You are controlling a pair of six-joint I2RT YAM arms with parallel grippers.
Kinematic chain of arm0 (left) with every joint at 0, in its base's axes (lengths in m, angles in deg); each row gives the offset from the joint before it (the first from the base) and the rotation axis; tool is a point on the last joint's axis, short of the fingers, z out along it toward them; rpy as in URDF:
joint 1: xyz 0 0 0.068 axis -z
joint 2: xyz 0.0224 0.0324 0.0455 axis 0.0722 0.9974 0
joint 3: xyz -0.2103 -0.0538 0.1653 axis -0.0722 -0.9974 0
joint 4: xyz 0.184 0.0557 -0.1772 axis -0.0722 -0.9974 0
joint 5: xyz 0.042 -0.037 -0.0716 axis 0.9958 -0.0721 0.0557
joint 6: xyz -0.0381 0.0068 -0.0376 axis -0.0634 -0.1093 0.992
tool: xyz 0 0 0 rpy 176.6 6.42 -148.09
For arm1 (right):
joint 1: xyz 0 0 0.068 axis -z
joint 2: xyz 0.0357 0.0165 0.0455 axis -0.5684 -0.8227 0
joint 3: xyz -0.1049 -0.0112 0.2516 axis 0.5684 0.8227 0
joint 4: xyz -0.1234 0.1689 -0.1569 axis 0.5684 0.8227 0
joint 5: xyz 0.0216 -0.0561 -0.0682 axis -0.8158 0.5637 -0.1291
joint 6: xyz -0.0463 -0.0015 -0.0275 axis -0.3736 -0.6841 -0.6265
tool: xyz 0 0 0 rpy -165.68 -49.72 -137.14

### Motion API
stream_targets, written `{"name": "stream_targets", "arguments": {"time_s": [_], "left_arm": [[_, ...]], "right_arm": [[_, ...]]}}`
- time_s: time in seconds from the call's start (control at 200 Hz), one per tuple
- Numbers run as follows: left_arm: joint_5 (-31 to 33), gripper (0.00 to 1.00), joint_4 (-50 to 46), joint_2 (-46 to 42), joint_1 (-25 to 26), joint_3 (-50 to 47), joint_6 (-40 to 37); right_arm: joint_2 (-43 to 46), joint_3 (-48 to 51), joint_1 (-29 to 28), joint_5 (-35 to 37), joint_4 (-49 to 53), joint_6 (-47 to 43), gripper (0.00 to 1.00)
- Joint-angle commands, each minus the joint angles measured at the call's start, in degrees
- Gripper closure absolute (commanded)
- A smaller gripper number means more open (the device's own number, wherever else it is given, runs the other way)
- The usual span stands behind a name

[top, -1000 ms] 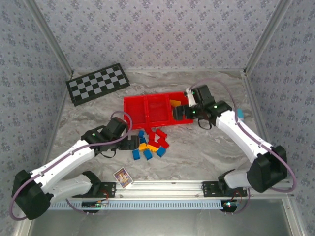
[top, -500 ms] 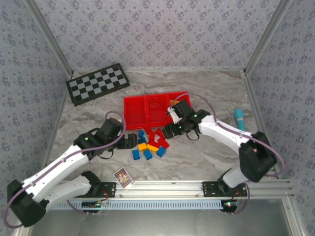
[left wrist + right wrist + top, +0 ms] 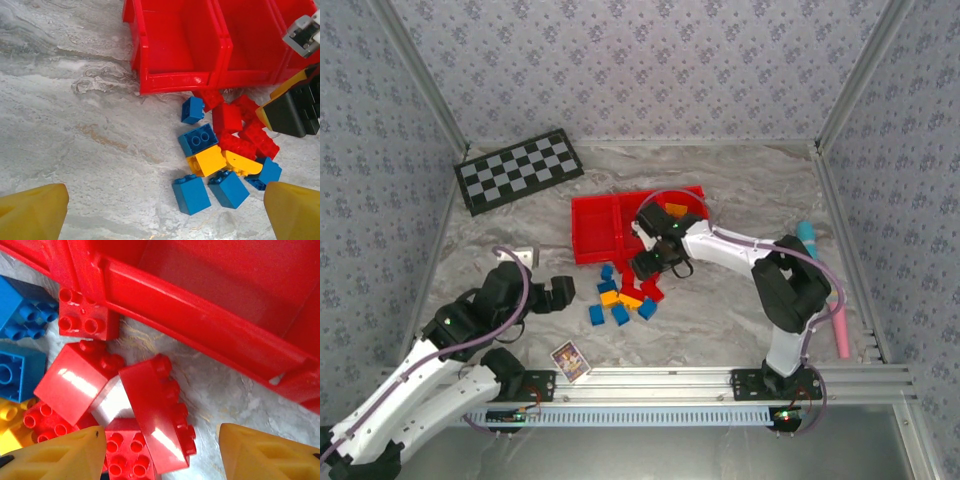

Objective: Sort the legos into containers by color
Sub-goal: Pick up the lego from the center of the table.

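The legos [image 3: 623,297] lie in a loose pile of blue, red and orange-yellow bricks just in front of the red tray [image 3: 595,228]. One orange-yellow brick [image 3: 675,210] sits in the tray's right compartment. My right gripper [image 3: 643,267] is low over the pile's red bricks. In the right wrist view it [image 3: 165,455] is open, with a long red brick [image 3: 157,420] between its fingers and the tray wall [image 3: 200,320] just beyond. My left gripper [image 3: 562,292] is left of the pile, open [image 3: 162,220] and holding nothing. Ahead of it lie two blue bricks [image 3: 191,194] and a yellow one [image 3: 207,160].
A black-and-white checkerboard [image 3: 518,170] lies at the back left. A small picture card [image 3: 570,360] lies near the front rail. A teal stick [image 3: 825,290] and a pink one lie along the right side behind the right arm.
The right gripper came off the tray's right compartment and moved left and forward down onto the red bricks of the pile. The left arm pulled back to the left, away from the pile.
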Motion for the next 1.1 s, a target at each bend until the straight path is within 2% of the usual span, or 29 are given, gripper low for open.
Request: {"name": "stream_targets", "arguments": {"time_s": [0.0,0.335,0.715,1.094], "left_arm": [[1.6,0.0,-1.5,-0.2,0.5,-0.3,-1.9],[0.9,0.0,-1.1,1.3,0.4,-0.5,-1.8],[1.2,0.0,-1.4,1.8,0.4,-0.5,-1.5],[1.3,0.0,-1.7,2.5,0.4,-0.5,-1.1]], "right_arm": [[-2.2,-2.6,-1.3,3.5,4.0,-0.3,0.38],[-6.1,-4.9,-3.2,8.7,6.2,1.4,0.48],[-8.0,-6.2,-4.3,10.4,7.2,1.1,0.64],[-3.0,-5.4,-6.1,14.6,7.1,1.4,0.76]]}}
